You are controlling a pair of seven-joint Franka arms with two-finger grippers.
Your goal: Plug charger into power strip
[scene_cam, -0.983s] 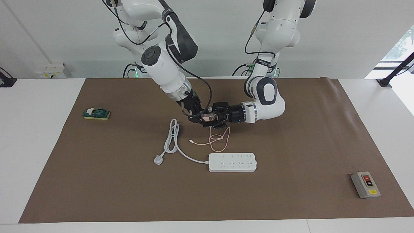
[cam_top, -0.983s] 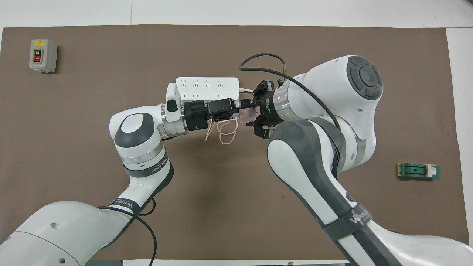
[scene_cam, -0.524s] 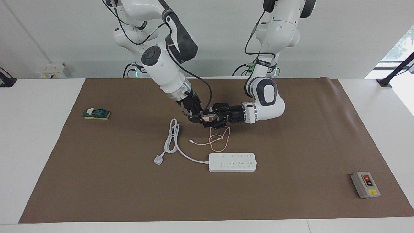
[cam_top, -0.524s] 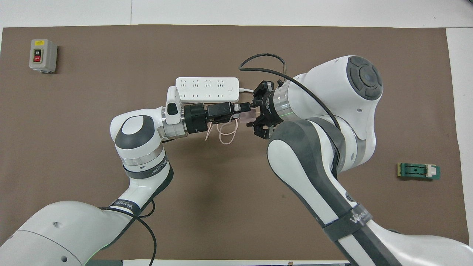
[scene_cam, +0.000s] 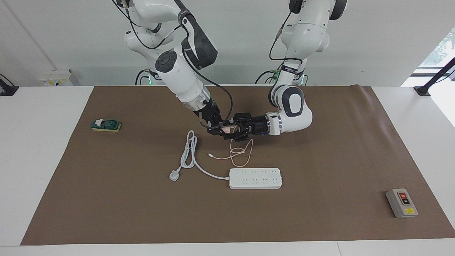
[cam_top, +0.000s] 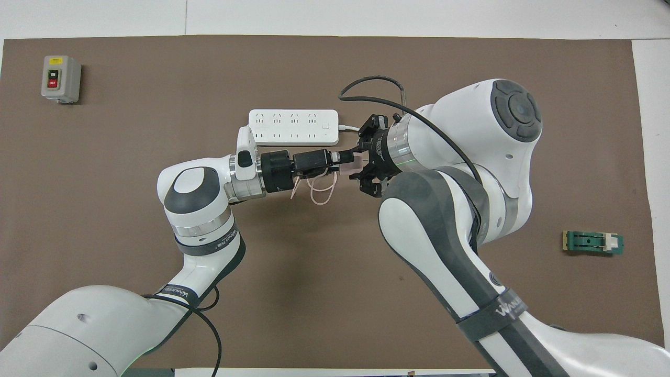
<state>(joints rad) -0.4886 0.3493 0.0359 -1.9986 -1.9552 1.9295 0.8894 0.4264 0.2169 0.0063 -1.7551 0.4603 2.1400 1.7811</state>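
One brown mat (scene_cam: 320, 160) covers the table, and two arms reach over its middle. There is one power strip (scene_cam: 255, 178), flat on the mat, with one thick white cord (scene_cam: 190, 153) that ends in one white plug (scene_cam: 174, 175) toward the right arm's end. One grey button box (scene_cam: 401, 203) stands toward the left arm's end, and one green block (scene_cam: 106, 124) toward the right arm's end.

The right gripper (scene_cam: 219, 130) and the left gripper (scene_cam: 233, 131) meet in the air, over the mat between the robots and the power strip. Between them is the one charger (scene_cam: 226, 130), a small pink cube. The right gripper is closed on it. The left gripper is just beside the cube with its jaws spread wide. The pink cable (scene_cam: 237, 153) hangs from the charger and lies in loops on the mat, close to the power strip.
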